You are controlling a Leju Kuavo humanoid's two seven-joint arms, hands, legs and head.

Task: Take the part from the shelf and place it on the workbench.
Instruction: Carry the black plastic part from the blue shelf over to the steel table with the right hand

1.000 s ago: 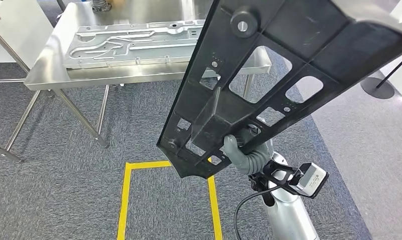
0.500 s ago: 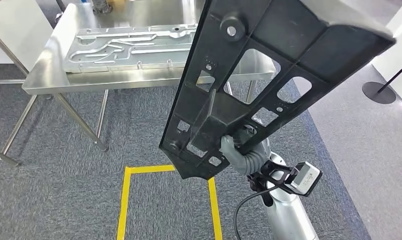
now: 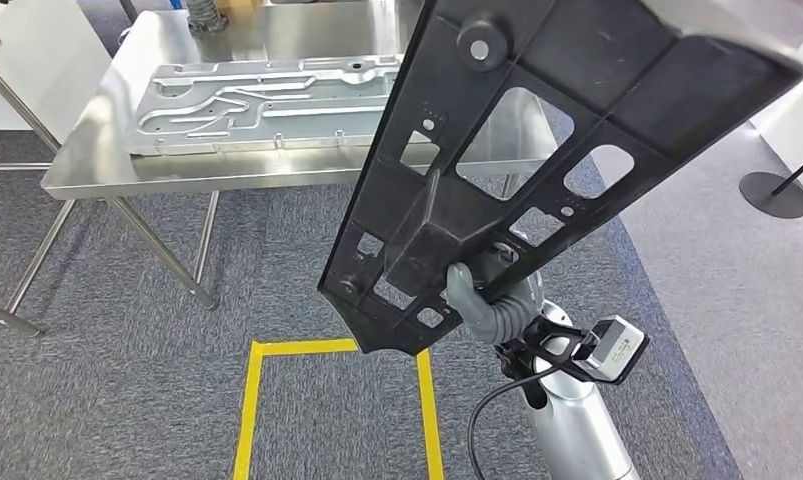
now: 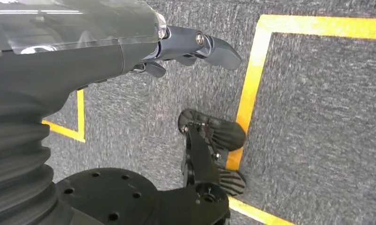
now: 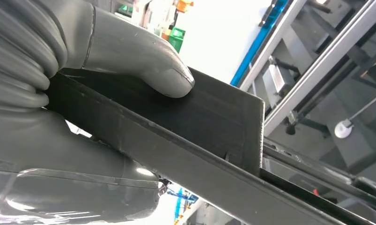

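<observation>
**Already off the shelf, not yet on the bench**

Black part (image 3: 537,160) gripped near its lower end by right hand (image 3: 482,300), raised above carpet. Steel bench (image 3: 97,160) ahead, well apart, carrying a silver panel (image 3: 267,95). Left hand (image 4: 176,51) hanging, holding nothing, fingers loosely curled. Remaining: approach and placement.

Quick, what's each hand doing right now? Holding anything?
Left hand: holds nothing; fingers look loosely apart, open.
Right hand: grips the black part.
</observation>
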